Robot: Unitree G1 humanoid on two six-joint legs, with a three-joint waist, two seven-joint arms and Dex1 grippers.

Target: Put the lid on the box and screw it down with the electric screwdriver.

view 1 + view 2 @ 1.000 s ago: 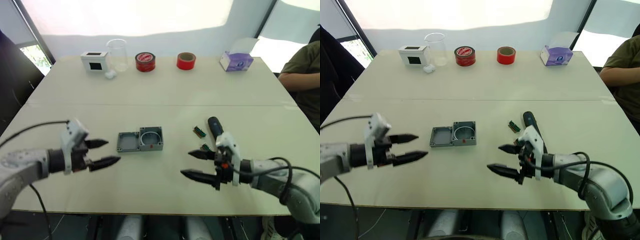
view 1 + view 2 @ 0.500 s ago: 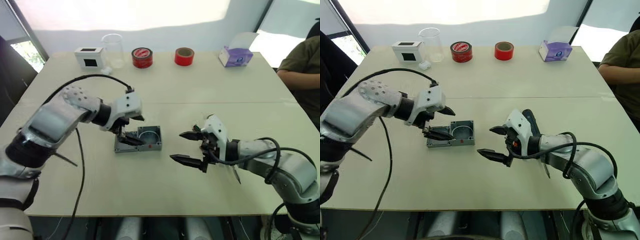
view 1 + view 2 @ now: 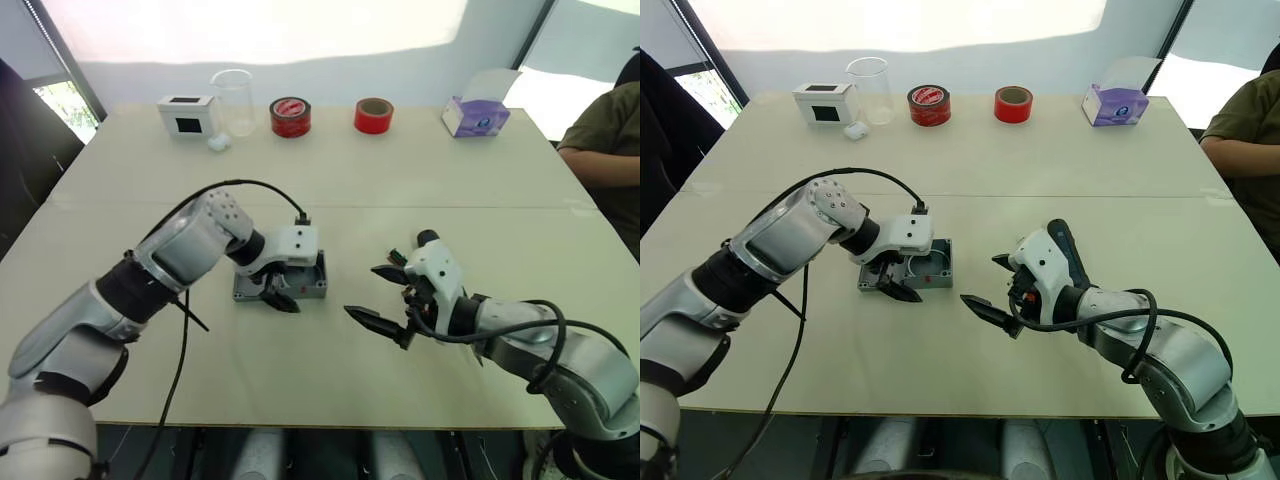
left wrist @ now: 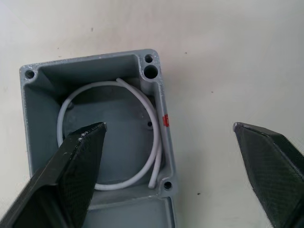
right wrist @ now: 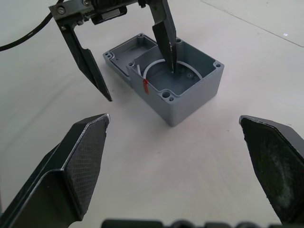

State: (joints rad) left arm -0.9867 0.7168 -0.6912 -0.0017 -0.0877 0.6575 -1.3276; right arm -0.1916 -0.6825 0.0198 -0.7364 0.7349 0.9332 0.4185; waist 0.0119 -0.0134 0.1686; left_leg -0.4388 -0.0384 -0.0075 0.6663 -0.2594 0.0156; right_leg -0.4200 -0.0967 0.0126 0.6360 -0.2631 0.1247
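Note:
The grey box [image 5: 185,83] stands open on the table, with a white ring inside and a red mark [image 4: 165,120] on one wall. Against its left side lies the shallow lid [image 5: 128,54], partly hidden by my left arm in the head views. My left gripper [image 3: 908,282] is open and straddles the marked wall, one finger [image 5: 166,42] inside the box and the other finger [image 5: 88,66] outside. To the right of the box my right gripper [image 3: 360,290] is open and holds nothing. The black electric screwdriver [image 3: 1058,240] lies on the table behind the right gripper, mostly hidden by it.
Along the far edge stand a white box with a black window [image 3: 188,113], a clear beaker [image 3: 233,102], two red tape rolls [image 3: 290,117] [image 3: 373,115] and a tissue box [image 3: 475,115]. A person [image 3: 605,150] sits at the right.
My left gripper has moved right from the lid to the box, and one finger is now inside it. The right gripper has barely moved.

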